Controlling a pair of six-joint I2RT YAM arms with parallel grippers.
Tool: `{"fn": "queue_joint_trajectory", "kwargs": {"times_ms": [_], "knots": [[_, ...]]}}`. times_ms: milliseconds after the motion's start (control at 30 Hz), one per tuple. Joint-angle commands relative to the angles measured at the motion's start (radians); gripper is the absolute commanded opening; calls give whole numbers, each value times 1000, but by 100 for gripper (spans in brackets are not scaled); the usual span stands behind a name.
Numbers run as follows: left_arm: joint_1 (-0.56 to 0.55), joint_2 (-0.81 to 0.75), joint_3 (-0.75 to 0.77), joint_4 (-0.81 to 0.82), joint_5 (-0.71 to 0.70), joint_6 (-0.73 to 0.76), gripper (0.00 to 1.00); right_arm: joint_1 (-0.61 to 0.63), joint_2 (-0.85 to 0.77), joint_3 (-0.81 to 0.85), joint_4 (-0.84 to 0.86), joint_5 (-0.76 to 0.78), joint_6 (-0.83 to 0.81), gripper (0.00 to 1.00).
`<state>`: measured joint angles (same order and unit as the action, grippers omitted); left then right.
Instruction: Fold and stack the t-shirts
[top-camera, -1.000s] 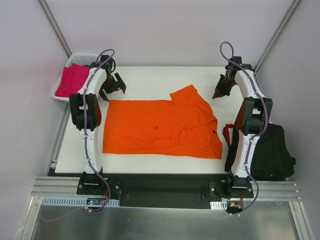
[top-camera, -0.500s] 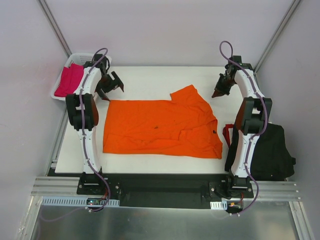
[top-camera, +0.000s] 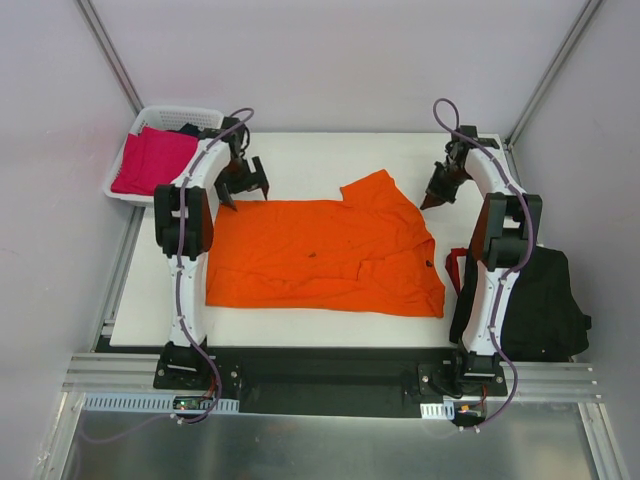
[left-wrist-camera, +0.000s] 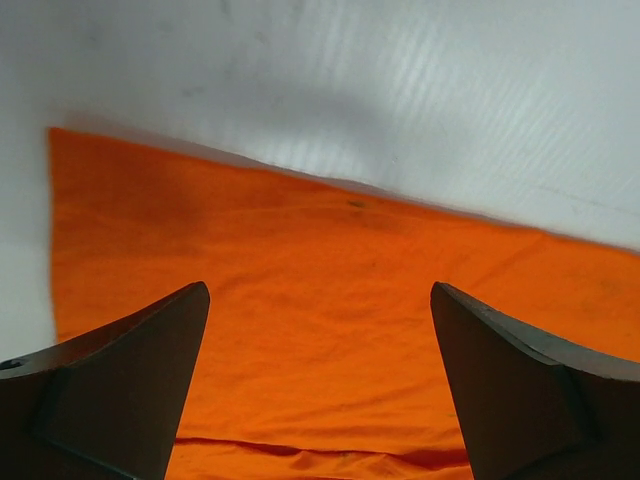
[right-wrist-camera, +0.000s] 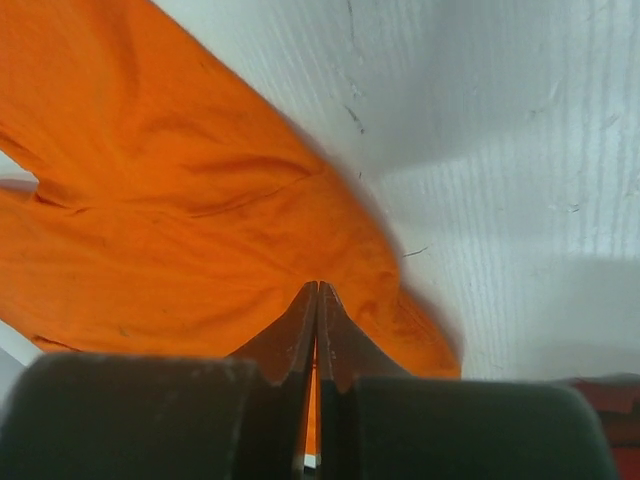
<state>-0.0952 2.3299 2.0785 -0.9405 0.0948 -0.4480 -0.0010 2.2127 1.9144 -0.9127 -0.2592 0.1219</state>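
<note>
An orange t-shirt lies spread flat on the white table, one sleeve pointing to the back. My left gripper hovers open over the shirt's back left edge. In the left wrist view its fingers stand wide apart with orange cloth below them and nothing between them. My right gripper is shut and empty beside the sleeve at the back right. In the right wrist view its tips hang above the orange sleeve.
A white lattice basket at the back left holds a magenta-pink t-shirt. A black t-shirt with red trim lies bunched at the right edge, partly behind the right arm. Grey walls close in the sides.
My left gripper has swung right, from beside the basket to above the orange shirt's back left edge. The right gripper has shifted slightly toward the sleeve, still shut.
</note>
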Motion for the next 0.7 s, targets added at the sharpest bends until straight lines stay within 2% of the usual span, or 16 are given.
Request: {"fn": "queue_joint_trajectory", "kwargs": {"times_ms": [0,233,433,667], "knots": [[-64,-27,-6,-24,-17,61,94,32,-93,-31,52,-93,-21,1],[-110,-41,-27,-21,48,32,93,105,-97,18,72,-158,-33,1],[-120,-44,-28,-20,59,17,88,174,-21,97,23,-270,-57,1],[-120,-40,-43,-20,60,15,87,231,21,63,11,-330,-70,1]]}}
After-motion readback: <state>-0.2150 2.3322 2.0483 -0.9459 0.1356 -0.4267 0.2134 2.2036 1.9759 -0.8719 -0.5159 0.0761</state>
